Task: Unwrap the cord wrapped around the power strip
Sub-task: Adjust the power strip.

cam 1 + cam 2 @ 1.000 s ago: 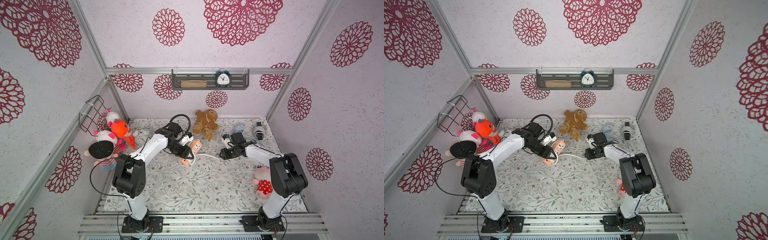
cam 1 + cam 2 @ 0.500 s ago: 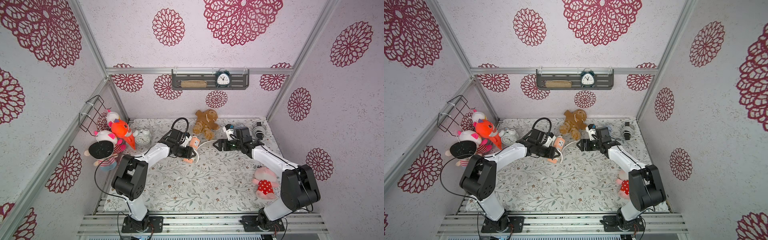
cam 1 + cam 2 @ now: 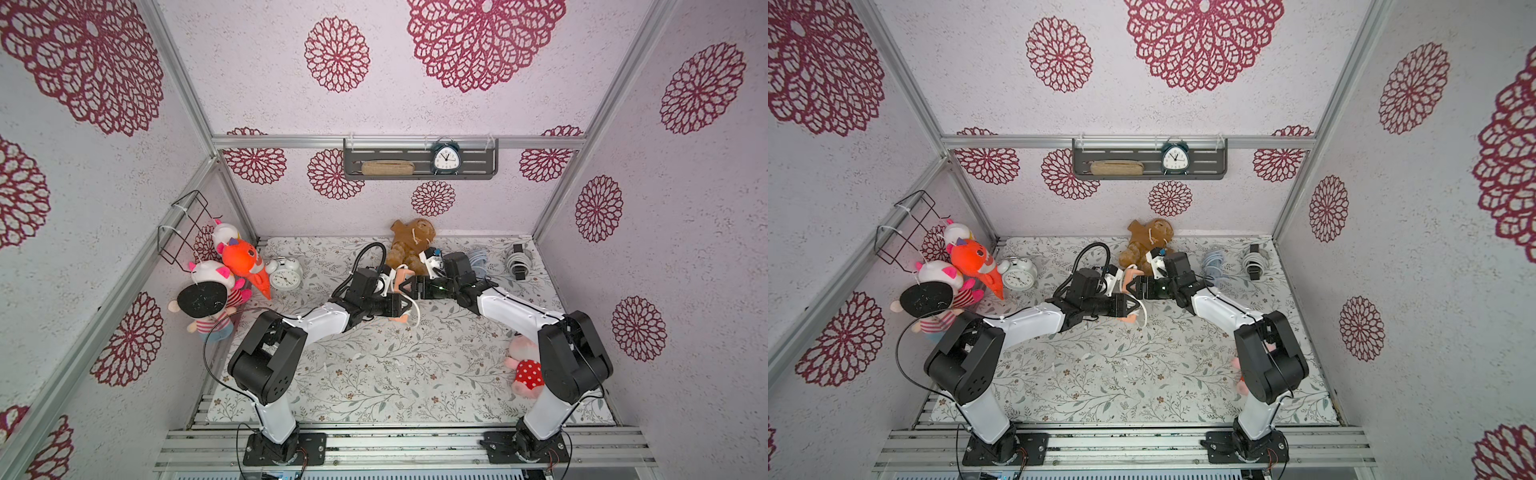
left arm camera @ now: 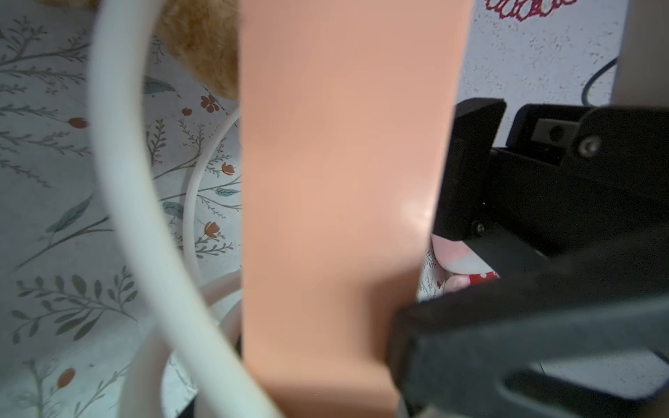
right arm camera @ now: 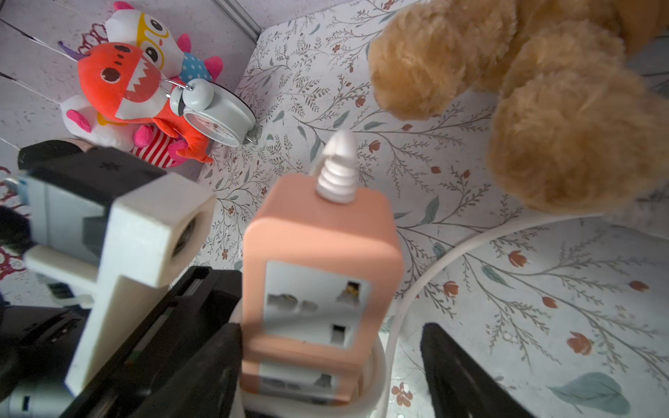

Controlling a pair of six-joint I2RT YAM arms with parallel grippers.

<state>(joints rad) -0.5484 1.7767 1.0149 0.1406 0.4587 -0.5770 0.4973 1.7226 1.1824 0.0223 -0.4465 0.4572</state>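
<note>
The peach power strip (image 5: 318, 253) is held up off the mat near the back middle, with my left gripper (image 3: 401, 305) shut on it. In the left wrist view the power strip (image 4: 344, 181) fills the centre and hides the jaws. The white cord (image 5: 376, 362) loops around the strip's lower end, and a free length arcs away over the mat (image 5: 470, 246). My right gripper (image 5: 329, 376) is open and straddles the strip and that loop. One of its fingers (image 5: 202, 362) sits against the strip's side. In both top views the two grippers meet at the strip (image 3: 1131, 274).
A brown teddy bear (image 3: 409, 245) lies just behind the grippers. A white alarm clock (image 3: 284, 274) and plush toys (image 3: 237, 262) crowd the back left. Two coiled cable bundles (image 3: 517, 262) lie back right. A pink plush (image 3: 525, 370) sits by the right arm's base.
My right gripper has swung left from the back right to the strip and its jaws stand wider. The left gripper has carried the strip a little to the right.
</note>
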